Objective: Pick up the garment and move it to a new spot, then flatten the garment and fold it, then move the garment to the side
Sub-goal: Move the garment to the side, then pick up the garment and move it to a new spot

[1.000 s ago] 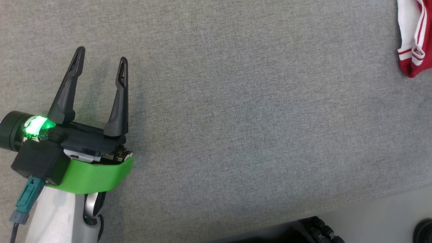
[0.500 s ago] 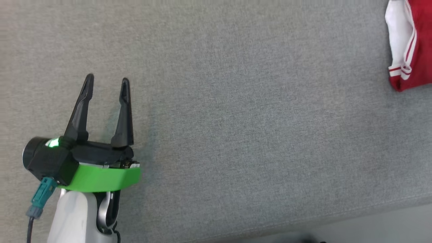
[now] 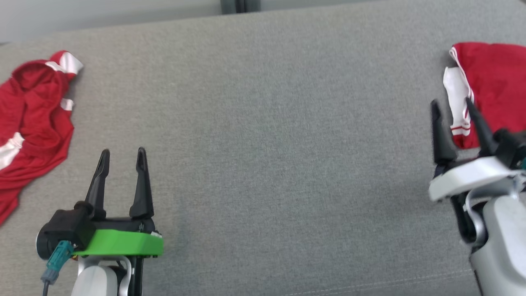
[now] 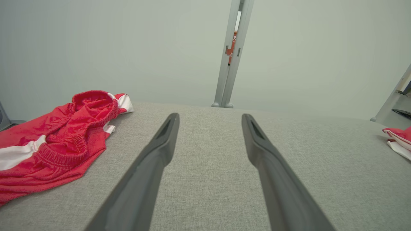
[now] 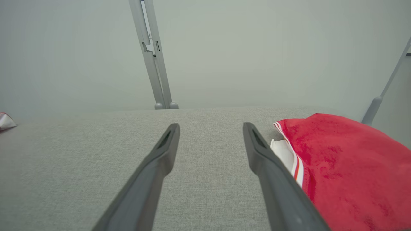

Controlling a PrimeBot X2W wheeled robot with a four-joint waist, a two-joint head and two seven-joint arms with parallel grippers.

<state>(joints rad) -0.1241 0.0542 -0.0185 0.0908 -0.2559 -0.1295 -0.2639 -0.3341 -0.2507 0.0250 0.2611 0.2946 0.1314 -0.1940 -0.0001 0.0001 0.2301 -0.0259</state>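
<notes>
A folded red garment with white striped trim lies at the far right of the grey fabric surface; it also shows in the right wrist view and at the left wrist view's right edge. My right gripper stands open just beside its white edge, holding nothing. A second, crumpled red garment lies at the far left. My left gripper is open and empty over bare fabric to that garment's right.
The surface's far edge meets a pale wall, with a grey metal post standing behind the middle. Another slanted grey post rises behind the folded garment. A wide stretch of grey fabric separates the two garments.
The head camera has swung, so the crumpled garment and the right gripper have come into the picture. The left gripper stays open.
</notes>
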